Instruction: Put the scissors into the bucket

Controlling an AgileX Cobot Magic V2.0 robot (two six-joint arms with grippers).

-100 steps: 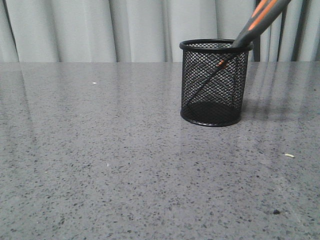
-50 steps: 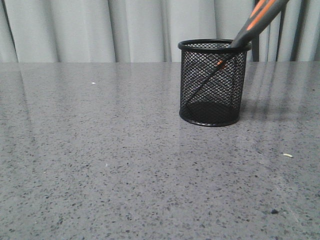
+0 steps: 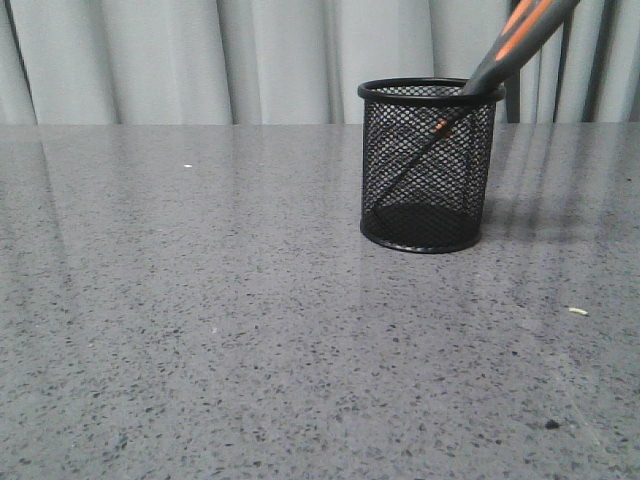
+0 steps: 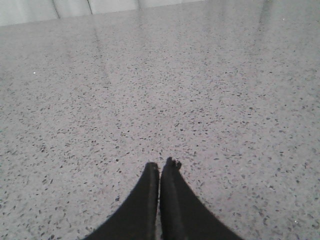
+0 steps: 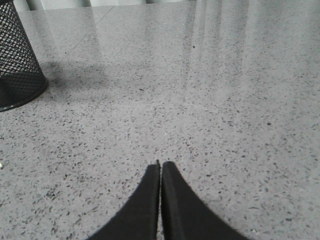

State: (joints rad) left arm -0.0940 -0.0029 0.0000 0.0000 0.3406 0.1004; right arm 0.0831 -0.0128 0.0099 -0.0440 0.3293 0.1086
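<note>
Leaning on the bucket (image 3: 430, 165) rim, scissors (image 3: 497, 62) look placed; both empty pincers, left (image 4: 160, 167) and right (image 5: 160, 167), clenched, should keep clear.

Both grippers hang low over the speckled grey table (image 4: 210, 90), each with its 2 black fingers pressed together and nothing between them. The left gripper (image 4: 160, 167) points across bare tabletop. The right gripper (image 5: 160, 165) is likewise closed and empty above the table.
</note>
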